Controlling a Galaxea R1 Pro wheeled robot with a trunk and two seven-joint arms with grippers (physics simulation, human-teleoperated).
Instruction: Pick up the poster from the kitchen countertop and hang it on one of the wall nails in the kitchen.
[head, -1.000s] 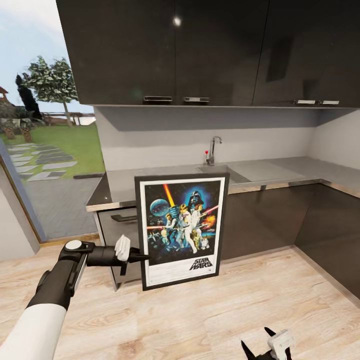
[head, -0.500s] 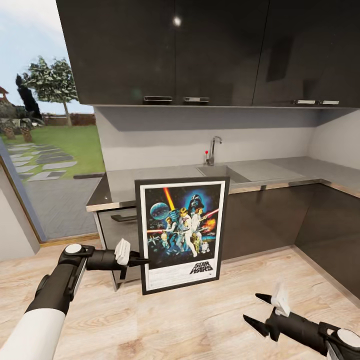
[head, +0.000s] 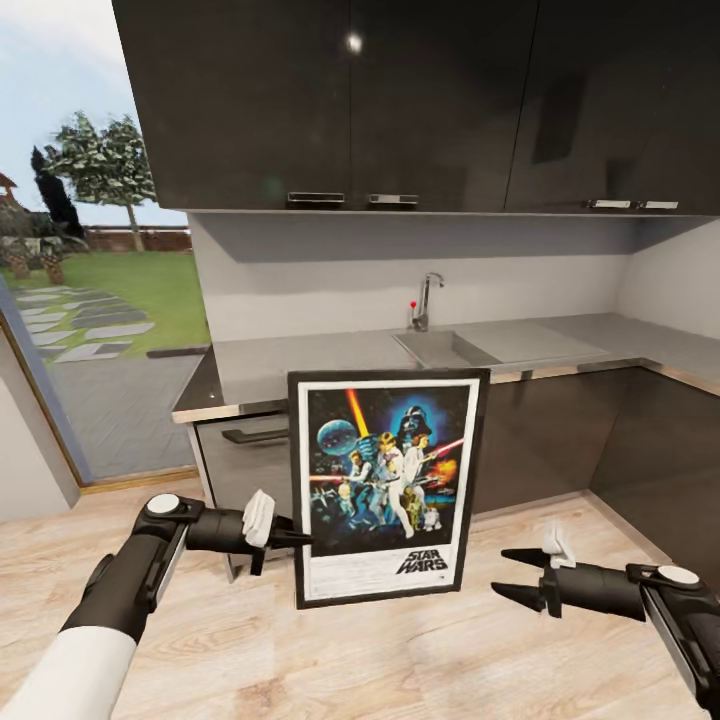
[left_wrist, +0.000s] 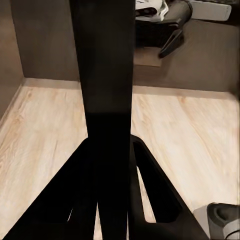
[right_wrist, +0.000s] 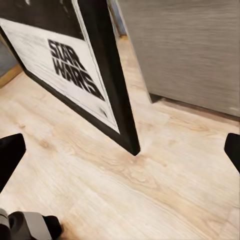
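Two arms in play now: right gripper (head: 522, 573) has swung up from the frame's bottom edge and points at the poster (head: 386, 485) from its 4 o'clock, jaws apart, empty, near but not touching. Poster has shifted slightly right, upright, held off the kitchen countertop (head: 330, 355) in front of the cabinets. Left gripper (head: 292, 538) stays clamped on the frame's left edge at 8 o'clock, forearm roughly level. Likely setting up a two-handed hold before carrying to the nails.
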